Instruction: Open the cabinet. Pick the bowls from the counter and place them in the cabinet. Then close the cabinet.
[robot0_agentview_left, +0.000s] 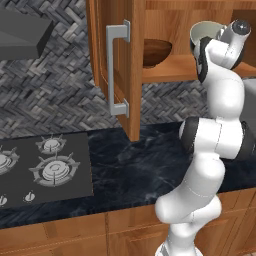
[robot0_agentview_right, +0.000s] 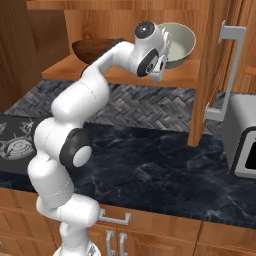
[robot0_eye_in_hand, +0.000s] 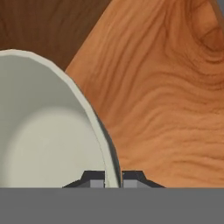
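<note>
The cabinet (robot0_agentview_left: 120, 75) hangs open above the counter (robot0_agentview_right: 150, 160), both doors swung out. On its lower shelf (robot0_agentview_right: 120, 75), towards the left, rests the dark wooden bowl (robot0_agentview_left: 156, 51) (robot0_agentview_right: 92, 48). My gripper (robot0_eye_in_hand: 113, 177) is shut on the rim of the cream bowl (robot0_eye_in_hand: 48, 131), one fingertip inside the wall and one outside. The cream bowl (robot0_agentview_right: 179, 42) (robot0_agentview_left: 204, 31) is tipped on its side just above the right part of the shelf, inside the cabinet opening. Its leaf marks are hidden.
The left door's grey bar handle (robot0_agentview_left: 117, 70) juts out over the counter, and the right door (robot0_agentview_right: 210, 75) stands open beside a silver appliance (robot0_agentview_right: 242, 140). A gas hob (robot0_agentview_left: 45, 167) lies at the left under a grey hood (robot0_agentview_left: 22, 32). Drawers run below the counter edge.
</note>
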